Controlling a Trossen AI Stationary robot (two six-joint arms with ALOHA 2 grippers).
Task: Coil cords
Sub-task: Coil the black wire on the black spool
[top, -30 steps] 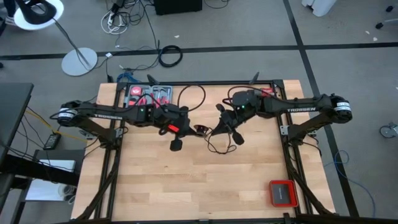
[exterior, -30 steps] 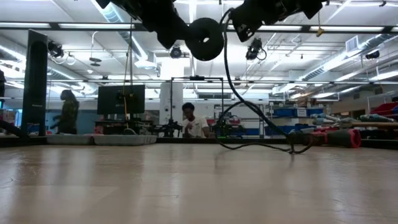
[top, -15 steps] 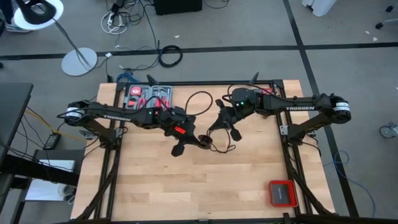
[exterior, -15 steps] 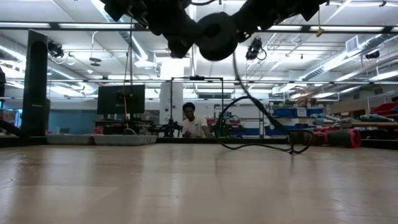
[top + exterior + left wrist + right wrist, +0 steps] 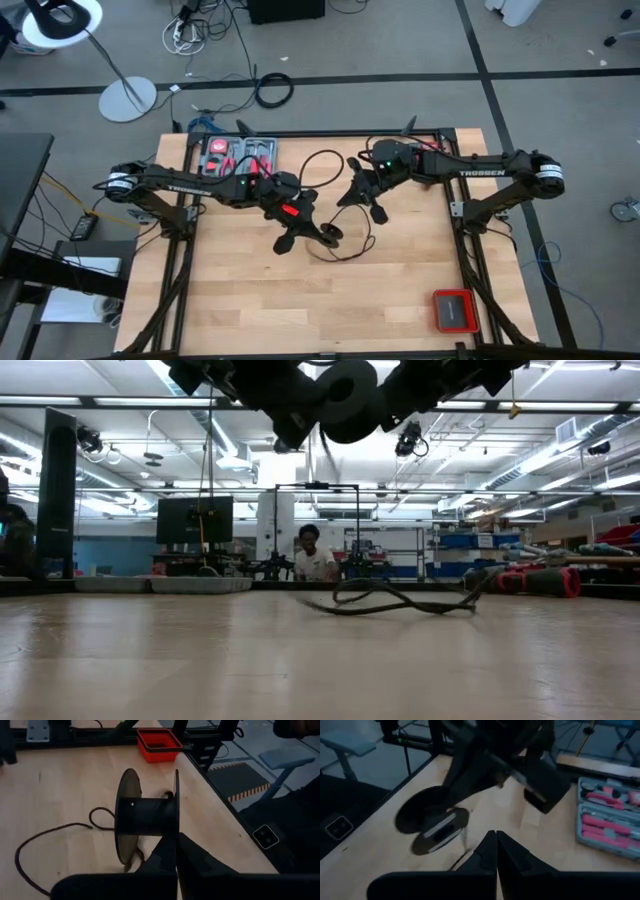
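Observation:
The thin black cord (image 5: 350, 255) lies in slack loops on the wooden table between my two grippers; it also shows in the low view (image 5: 390, 603) and the left wrist view (image 5: 45, 832). My left gripper (image 5: 316, 229) is shut on a black spool (image 5: 327, 234) with two round flanges, held above the table (image 5: 345, 395). My right gripper (image 5: 347, 197) is shut, just beyond the spool toward the far right. In the right wrist view the cord (image 5: 464, 836) runs up to its fingers. My left gripper (image 5: 176, 847) pinches the rim of one spool flange (image 5: 176, 827) between its two fingers. The spool is lifted clear, its axle level, with cord hanging from it to the table. My right gripper (image 5: 496, 842) is shut where the cord (image 5: 460, 857) reaches it. Its own fingers hide the contact. The cord hangs slack from there.
An open grey case of red tools stands at the far left, also in the right wrist view (image 5: 610, 815). A small red box (image 5: 453, 310) sits at the near right corner (image 5: 159, 742). A person (image 5: 310, 555) sits in the room beyond the table.
My left gripper has carried the spool toward the near edge and a little right. The cord, which rose in a tall arc from the table toward the grippers, has dropped and now lies in low slack loops, spread nearer the near edge.

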